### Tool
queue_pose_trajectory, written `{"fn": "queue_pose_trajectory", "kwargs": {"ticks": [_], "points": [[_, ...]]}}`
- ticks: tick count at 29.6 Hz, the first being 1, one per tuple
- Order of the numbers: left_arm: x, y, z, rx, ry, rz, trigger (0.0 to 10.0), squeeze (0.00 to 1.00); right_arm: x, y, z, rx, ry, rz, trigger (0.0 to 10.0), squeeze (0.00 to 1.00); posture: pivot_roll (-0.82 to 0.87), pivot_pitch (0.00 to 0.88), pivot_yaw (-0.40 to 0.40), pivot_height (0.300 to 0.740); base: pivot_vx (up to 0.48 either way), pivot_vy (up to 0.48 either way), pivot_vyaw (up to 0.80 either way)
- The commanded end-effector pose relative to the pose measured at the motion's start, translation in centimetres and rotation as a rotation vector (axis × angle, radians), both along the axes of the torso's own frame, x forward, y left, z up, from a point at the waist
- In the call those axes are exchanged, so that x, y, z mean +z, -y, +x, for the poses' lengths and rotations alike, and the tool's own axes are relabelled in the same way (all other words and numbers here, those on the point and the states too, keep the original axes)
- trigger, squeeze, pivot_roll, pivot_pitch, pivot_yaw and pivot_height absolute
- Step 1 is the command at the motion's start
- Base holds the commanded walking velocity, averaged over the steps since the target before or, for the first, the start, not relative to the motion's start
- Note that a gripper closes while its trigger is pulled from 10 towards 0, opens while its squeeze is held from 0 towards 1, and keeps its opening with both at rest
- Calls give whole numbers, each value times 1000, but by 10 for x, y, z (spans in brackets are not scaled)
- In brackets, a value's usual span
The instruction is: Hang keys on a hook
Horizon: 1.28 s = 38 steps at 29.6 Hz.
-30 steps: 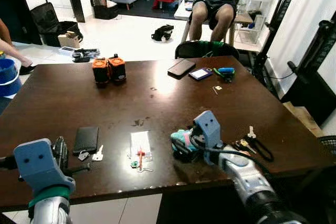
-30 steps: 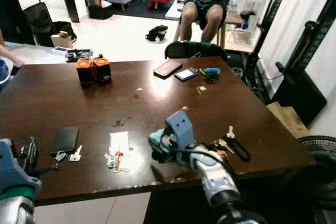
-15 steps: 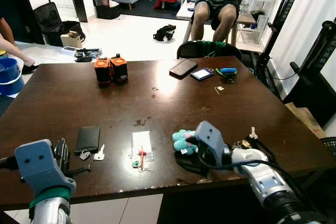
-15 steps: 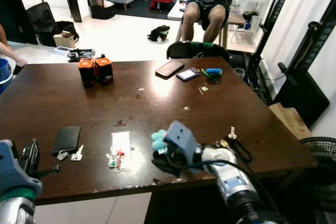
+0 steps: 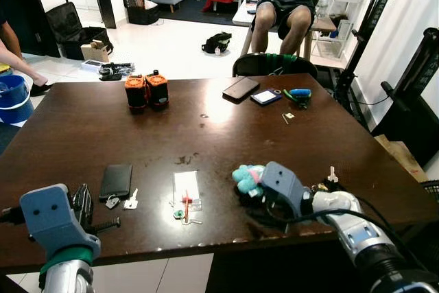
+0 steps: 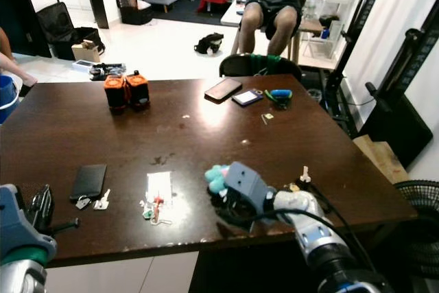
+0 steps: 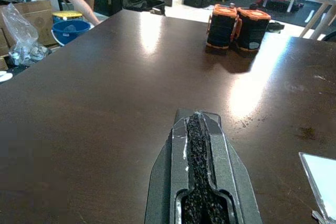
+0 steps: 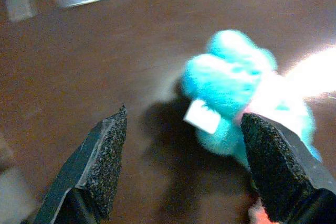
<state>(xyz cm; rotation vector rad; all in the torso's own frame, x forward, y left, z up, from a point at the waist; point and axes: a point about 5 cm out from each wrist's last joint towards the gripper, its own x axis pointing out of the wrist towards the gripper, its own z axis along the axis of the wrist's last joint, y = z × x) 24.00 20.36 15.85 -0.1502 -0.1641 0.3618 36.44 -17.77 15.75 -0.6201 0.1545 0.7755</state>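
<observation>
Looking from the head cam first:
Table (image 5: 82,135): big, dark brown, lots of stuff on it.
Right gripper (image 5: 250,193): low over the near edge, next to a blue fluffy toy (image 5: 247,178). Toy is touching or nearly touching it.
Keys w/ black strap (image 5: 328,182): on the table near the right edge, behind the right arm, just beside the wrist. Not picked up yet.
Other small keys (image 5: 120,202): lying next to a black phone (image 5: 115,181), over on the left.
Left gripper (image 5: 82,205): waits at the near left corner, doing nothing.
Hook: can't spot one anywhere.
Far side: 2 orange batteries (image 5: 145,90), another phone (image 5: 239,88); a person sits on another table past the table.

Left wrist cam:
Left gripper (image 7: 198,150): pads pressed together, nothing between them, pointing over bare table at the batteries.

Right wrist cam:
Right gripper (image 8: 181,166): spread wide, holding nothing. Picture is blurry.
Fluffy toy (image 8: 247,87): sits between the 2 pads, more to one side.

What could go wrong:
Risk 1: fingers may squeeze the toy alone, and I can't tell if it's tied to any keys.
Risk 2: arm may bump the strap keys off the right edge, bc they lie so near the wrist.
Risk 3: the soft toy may squish and slip out.
</observation>
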Motion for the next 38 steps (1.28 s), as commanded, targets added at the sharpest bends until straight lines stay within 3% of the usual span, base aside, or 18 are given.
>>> {"fn": "queue_pose_trajectory", "kwargs": {"ticks": [1, 4, 5, 6, 7, 9, 16, 17, 18, 20, 21, 22, 29, 33, 38], "points": [[-1, -1, -3, 8, -8, -12, 10000, 0, 3, 1, 3, -49, 49, 37, 10000, 0, -35, 76, 69, 740, 0, 0, 0], [-1, -1, -3, 8, -7, -12, 10000, 0, 11, 0, 6, -84, 111, 96, 10000, 0, -35, 76, 69, 740, 0, 0, 0], [0, -1, -3, 9, -6, -11, 10000, 0, 22, -1, 7, -108, 214, 167, 10000, 0, -35, 76, 69, 740, 0, 0, 0], [0, -1, -3, 9, -6, -11, 10000, 0, 22, -1, 7, -108, 214, 167, 10000, 0, -35, 76, 69, 740, 0, 0, 0], [0, -2, -3, 9, -6, -9, 10000, 0, 30, -2, 7, -119, 281, 228, 10000, 0, -35, 76, 69, 740, 0, 0, 0], [0, -2, -3, 8, -5, -8, 10000, 0, 32, -1, 6, -137, 305, 260, 10000, 0, -35, 76, 69, 740, 0, 0, 0], [0, -2, -2, 6, -6, -5, 10000, 0, 17, 4, 8, -208, 239, 204, 10000, 0, -43, 74, 76, 740, 0, 0, 0], [0, -2, -2, 4, -5, -5, 10000, 0, 12, 11, 10, -271, 184, 262, 10000, 0, -41, 74, 76, 740, 0, 0, 0], [1, -2, -2, 5, -5, -5, 10000, 0, 13, 29, 15, -436, 158, 376, 9569, 0, -41, 74, 76, 740, 0, 0, 0], [1, -2, -2, 5, -5, -5, 10000, 0, 13, 29, 15, -436, 158, 376, 9569, 0, -41, 74, 76, 740, 0, 0, 0], [1, -2, -2, 4, -4, -6, 10000, 0, 15, 47, 18, -592, 141, 497, 0, 0, -41, 74, 76, 740, 0, 0, 0], [1, -2, -2, 4, -4, -7, 10000, 0, 14, 58, 20, -697, 125, 570, 0, 0, -43, 73, 78, 740, 0, 0, 0], [1, -2, 0, 3, -3, -9, 10000, 0, 6, 61, 20, -763, 82, 563, 0, 0, -46, 77, 83, 740, 0, 0, 0], [3, 0, 1, -5, -2, -9, 10000, 0, -6, 47, 22, -756, 20, 568, 0, 0, -35, 92, 90, 740, 0, 0, 0], [3, -1, -3, -11, -11, -5, 10000, 0, -4, 34, 27, -739, -14, 610, 0, 0, -21, 112, 95, 740, 0, 0, 0]]}}
